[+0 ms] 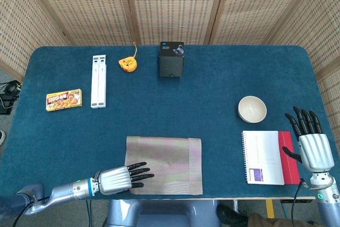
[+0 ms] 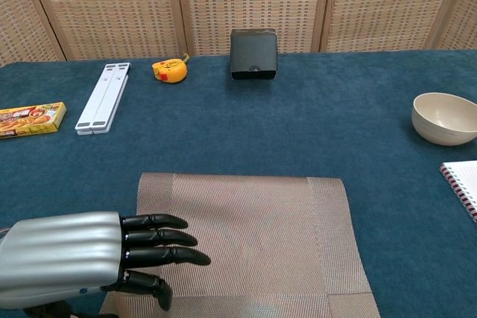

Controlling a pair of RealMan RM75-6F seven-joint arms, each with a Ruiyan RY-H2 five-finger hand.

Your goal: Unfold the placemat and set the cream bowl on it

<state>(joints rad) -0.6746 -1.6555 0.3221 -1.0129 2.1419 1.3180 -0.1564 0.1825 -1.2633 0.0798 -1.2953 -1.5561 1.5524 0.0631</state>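
Note:
A folded grey-brown woven placemat lies at the table's front edge, left of centre. My left hand lies flat at its front left corner, fingers straight and apart, fingertips over the mat's left part, holding nothing. The cream bowl stands upright on the blue cloth at the right, apart from the mat. My right hand is at the front right edge beside a notebook, fingers straight and spread, empty; the chest view does not show it.
A white spiral notebook on a red book lies right of the mat. At the back stand a black box, a yellow tape measure, a white folded stand and an orange food box.

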